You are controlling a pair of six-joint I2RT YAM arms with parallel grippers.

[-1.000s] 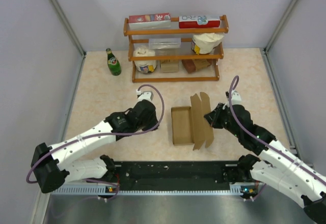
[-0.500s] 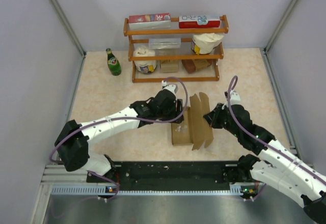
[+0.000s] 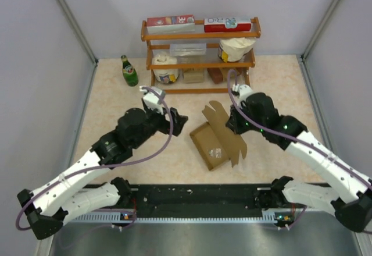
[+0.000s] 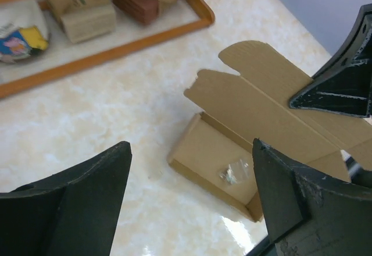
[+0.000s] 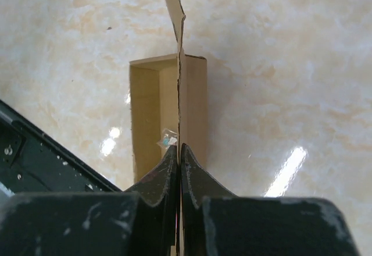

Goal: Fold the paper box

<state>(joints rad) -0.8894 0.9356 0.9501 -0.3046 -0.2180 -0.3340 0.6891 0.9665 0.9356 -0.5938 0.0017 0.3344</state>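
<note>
Across the pale beige marbled tabletop [image 3: 116,102], closed in by plain grey-lilac walls [image 3: 35,64] with slanting aluminium posts [image 3: 70,17] at the far corners, most of the surface lies bare. At twelve o'clock a three-tier orange-brown wooden shelf [image 3: 200,88] stands against the back wall, with red-and-white printed cartons [image 3: 170,21] on its top tier. A green glass bottle [image 3: 128,71] stands upright at eleven o'clock, just beside the shelf. A black rail [image 3: 197,198] runs along the six o'clock edge, where the arms are bolted.

Near the centre, slightly toward five o'clock, sits the plain kraft-brown cardboard paper box [image 3: 210,146], skewed to the table's edges. Its shallow tray lies flat on the marble and its long lid panel with rounded tabs rises from the three o'clock side. A small shiny crumpled scrap [image 4: 232,171] rests inside the tray.

The right gripper [image 5: 178,151] is clenched on the upright lid panel's edge, its fingers pinching the card from both faces. The left gripper [image 3: 178,122] hangs at nine o'clock of the box with its jaws spread wide, grasping nothing and clear of the cardboard.
</note>
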